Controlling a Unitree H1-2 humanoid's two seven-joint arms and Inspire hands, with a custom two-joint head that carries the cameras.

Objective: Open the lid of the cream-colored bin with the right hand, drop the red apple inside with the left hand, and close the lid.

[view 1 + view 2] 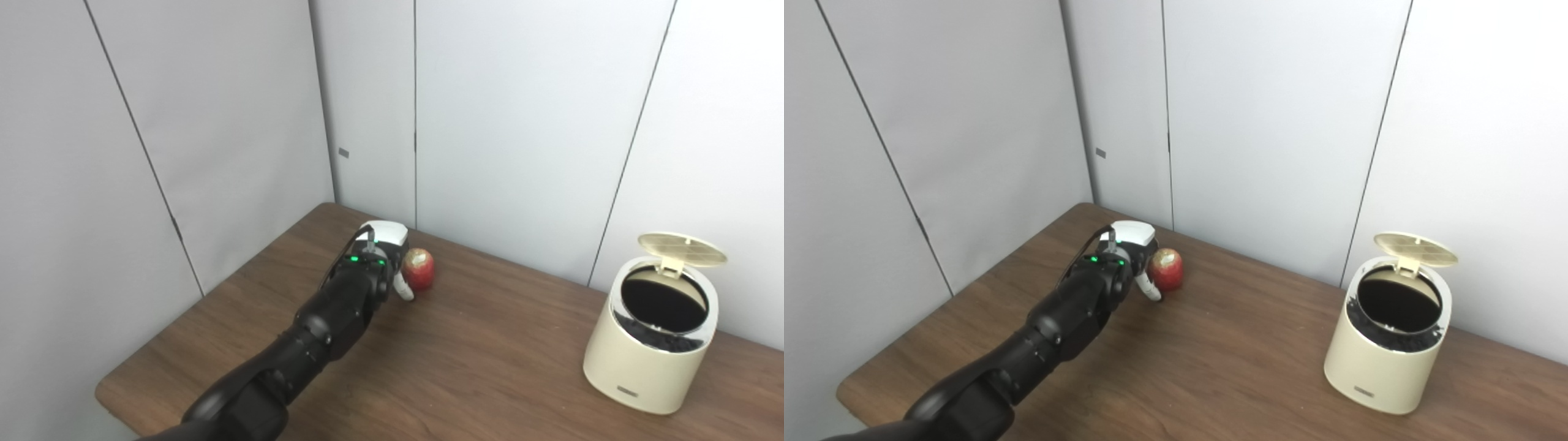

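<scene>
One step done already: lid (681, 248) of cream-colored bin (649, 343) standing open. Left hand (387, 257) touching red apple (419, 269) near far table (478, 361) edge, grasp closed or not, cannot tell. Still to lift, drop, close. Wide bare wood between apple and bin; wall just behind. Right hand out of view.

Left hand (387, 257) reaches across the brown wooden table (465, 361) to the red apple (419, 269) near the back wall, a white fingertip (404, 293) curled against the apple's left side; grasp unclear. Cream-colored bin (649, 343) stands well apart at right, lid (682, 248) tipped up, dark interior exposed.
</scene>
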